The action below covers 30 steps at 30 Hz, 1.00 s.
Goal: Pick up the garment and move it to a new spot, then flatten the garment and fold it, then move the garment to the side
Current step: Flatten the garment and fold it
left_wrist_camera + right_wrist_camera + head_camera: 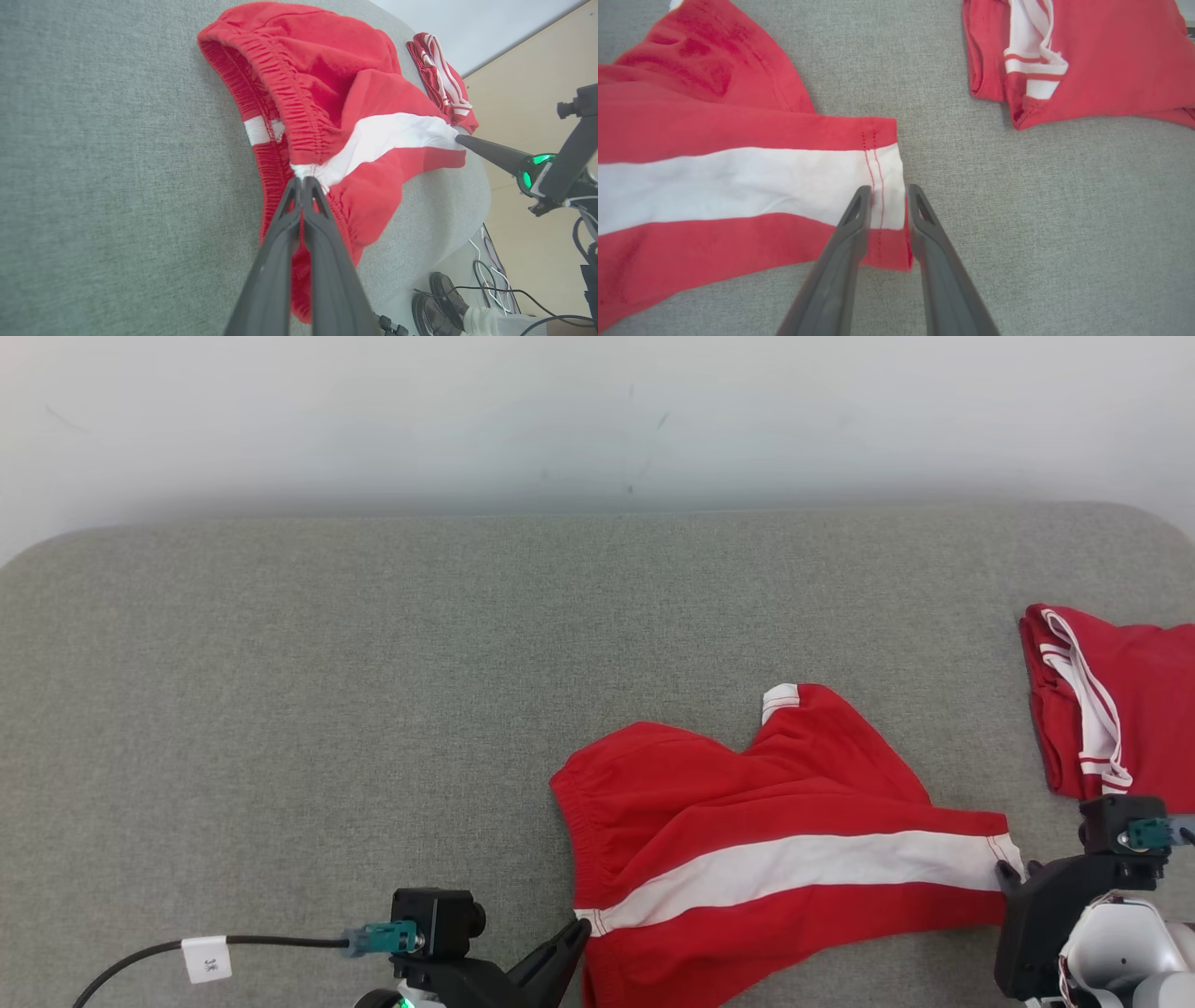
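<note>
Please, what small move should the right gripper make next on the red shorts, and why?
Probably close the right gripper on the hem of the red shorts. It stands open right at that hem, on the white stripe, while the left gripper is shut on the waistband. With both ends held, the rumpled shorts could be pulled flat.

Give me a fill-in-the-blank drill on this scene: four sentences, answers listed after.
The left gripper is shut on the shorts at their elastic ____.
The broad stripe across the shorts is ____.
The right gripper has its tips at the leg's stitched ____.
A second red garment lies on the robot's ____ of the shorts.
Missing words: waistband; white; hem; right.
</note>
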### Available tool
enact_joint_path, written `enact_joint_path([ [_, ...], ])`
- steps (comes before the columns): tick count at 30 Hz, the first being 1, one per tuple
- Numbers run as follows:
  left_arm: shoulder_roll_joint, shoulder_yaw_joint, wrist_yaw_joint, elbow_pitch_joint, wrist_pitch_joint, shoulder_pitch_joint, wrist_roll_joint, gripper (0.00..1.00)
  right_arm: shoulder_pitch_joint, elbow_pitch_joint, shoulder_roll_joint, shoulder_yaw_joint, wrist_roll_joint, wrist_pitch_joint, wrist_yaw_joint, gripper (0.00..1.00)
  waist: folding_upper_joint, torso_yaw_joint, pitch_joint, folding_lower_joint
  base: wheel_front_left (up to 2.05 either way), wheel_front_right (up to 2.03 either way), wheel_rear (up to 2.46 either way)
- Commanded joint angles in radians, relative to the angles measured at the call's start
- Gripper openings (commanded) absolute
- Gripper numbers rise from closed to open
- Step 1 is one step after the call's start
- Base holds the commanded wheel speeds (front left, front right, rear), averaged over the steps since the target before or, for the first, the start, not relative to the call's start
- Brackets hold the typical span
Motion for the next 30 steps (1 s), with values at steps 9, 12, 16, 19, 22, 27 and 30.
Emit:
enact_joint_path([
  [9, 0.006, 0.001, 0.006, -0.01, 0.005, -0.002, -0.006, 0.0, -0.016, 0.001, 0.035, -0.036, -0.029, 0.009, 0.0, 0.41, 0.0, -0.002, 0.007, 0.0001, 0.0, 0.0, 0.0],
  [12, 0.005, -0.001, 0.005, -0.012, 0.007, -0.005, -0.008, 0.0, -0.019, 0.006, 0.045, -0.043, -0.033, 0.011, 0.0, 0.43, 0.0, -0.001, 0.009, 0.0001, 0.0, 0.0, 0.0],
  [16, 0.006, -0.001, 0.006, -0.014, 0.01, -0.008, -0.01, 0.0, -0.025, 0.011, 0.057, -0.047, -0.026, 0.009, 0.0, 0.46, 0.0, 0.001, 0.012, 0.0001, 0.0, 0.0, 0.0],
  [19, 0.009, -0.001, 0.008, -0.015, 0.011, -0.008, -0.01, 0.0, -0.028, 0.012, 0.063, -0.049, -0.024, 0.007, 0.0, 0.56, 0.0, 0.002, 0.013, 0.0001, 0.0, 0.0, 0.0],
  [22, 0.011, -0.001, 0.01, -0.017, 0.012, -0.008, -0.011, 0.0, -0.027, 0.014, 0.068, -0.055, -0.024, 0.011, 0.0, 0.67, 0.0, 0.004, 0.014, 0.0001, 0.0, 0.0, 0.0],
  [27, 0.013, 0.0, 0.013, -0.021, 0.012, -0.006, -0.014, 0.0, -0.02, 0.01, 0.074, -0.049, -0.029, 0.014, 0.0, 0.0, 0.0, 0.004, 0.015, 0.0001, 0.0, 0.0, 0.0],
  [30, 0.014, 0.0, 0.014, -0.022, 0.011, -0.005, -0.016, 0.0, -0.015, 0.004, 0.075, -0.043, -0.029, 0.015, 0.0, 0.0, 0.0, 0.002, 0.013, 0.0001, 0.0, 0.0, 0.0],
])
